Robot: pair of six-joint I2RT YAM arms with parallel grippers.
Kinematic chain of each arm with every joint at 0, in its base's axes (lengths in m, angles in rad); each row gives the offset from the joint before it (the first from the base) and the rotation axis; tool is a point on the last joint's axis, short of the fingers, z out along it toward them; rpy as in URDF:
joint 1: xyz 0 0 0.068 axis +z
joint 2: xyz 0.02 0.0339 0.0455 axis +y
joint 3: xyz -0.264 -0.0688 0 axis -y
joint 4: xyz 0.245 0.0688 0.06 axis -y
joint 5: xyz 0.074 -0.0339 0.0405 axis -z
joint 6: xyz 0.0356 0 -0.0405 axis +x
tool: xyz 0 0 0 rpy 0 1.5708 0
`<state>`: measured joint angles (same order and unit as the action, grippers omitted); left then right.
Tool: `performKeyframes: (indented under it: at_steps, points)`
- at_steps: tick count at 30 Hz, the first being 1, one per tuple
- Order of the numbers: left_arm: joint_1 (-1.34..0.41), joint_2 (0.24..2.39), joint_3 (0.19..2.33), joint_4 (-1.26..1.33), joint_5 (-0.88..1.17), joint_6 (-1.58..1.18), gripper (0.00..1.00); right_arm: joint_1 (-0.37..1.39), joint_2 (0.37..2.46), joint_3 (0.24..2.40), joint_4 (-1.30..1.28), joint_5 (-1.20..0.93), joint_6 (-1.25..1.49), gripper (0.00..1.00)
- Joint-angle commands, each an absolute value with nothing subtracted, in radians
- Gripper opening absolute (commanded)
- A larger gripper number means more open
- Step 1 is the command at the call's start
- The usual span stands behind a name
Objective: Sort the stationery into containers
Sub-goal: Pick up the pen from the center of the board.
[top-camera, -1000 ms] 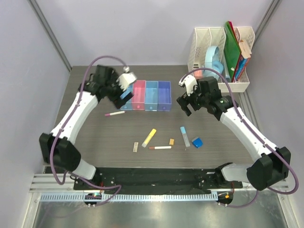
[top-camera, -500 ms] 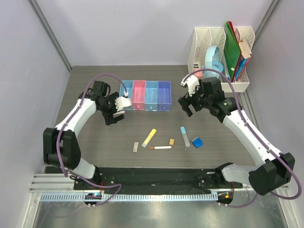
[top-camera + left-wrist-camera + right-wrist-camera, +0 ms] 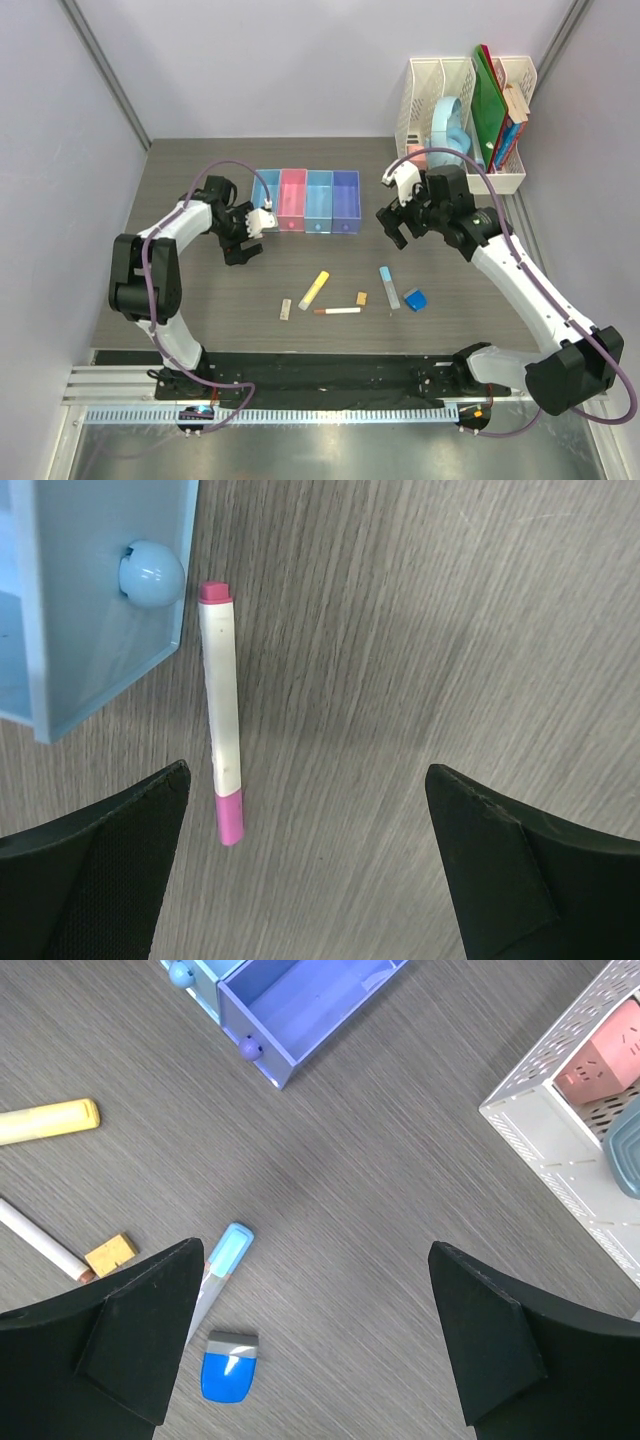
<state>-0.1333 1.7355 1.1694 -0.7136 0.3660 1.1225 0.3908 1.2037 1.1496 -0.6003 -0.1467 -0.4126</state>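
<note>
The four joined bins (image 3: pixel 305 200) are set at 12 o'clock on the table (image 3: pixel 200 300). The left gripper (image 3: pixel 305 780) and right gripper (image 3: pixel 315 1250) are found released, empty. A pink-capped pen (image 3: pixel 220 730) is seen just beside the leftmost bin (image 3: pixel 90 630); the yellow marker (image 3: pixel 314 290) is noted at 6 o'clock of the bins

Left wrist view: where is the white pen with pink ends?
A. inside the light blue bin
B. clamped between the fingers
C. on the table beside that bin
C: the pen lies flat on the table beside the light blue bin, untouched by the open fingers.
</note>
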Motion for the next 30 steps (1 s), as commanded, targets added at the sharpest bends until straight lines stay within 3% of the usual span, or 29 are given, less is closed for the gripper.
performKeyframes:
  at_steps: [1, 9, 21, 24, 28, 30]
  points:
    - [-0.117, 1.764, 1.19, -0.664, 0.37, 1.15, 1.0, 0.394, 1.17, 1.146, -0.603, -0.178, -0.423, 1.0]
    - [-0.107, 1.798, 1.175, -0.65, 0.373, 1.161, 1.0, 0.396, 1.157, 1.103, -0.658, -0.236, -0.514, 1.0]
    - [-0.106, 1.856, 1.18, -0.626, 0.357, 1.155, 0.86, 0.405, 1.158, 1.088, -0.673, -0.261, -0.529, 1.0]
    - [-0.106, 1.864, 1.18, -0.623, 0.361, 1.154, 0.8, 0.407, 1.161, 1.088, -0.673, -0.261, -0.529, 1.0]
    - [-0.101, 1.882, 1.183, -0.615, 0.359, 1.149, 0.59, 0.41, 1.17, 1.092, -0.675, -0.265, -0.528, 1.0]
    - [-0.101, 1.89, 1.187, -0.615, 0.357, 1.144, 0.56, 0.413, 1.169, 1.097, -0.673, -0.268, -0.525, 1.0]
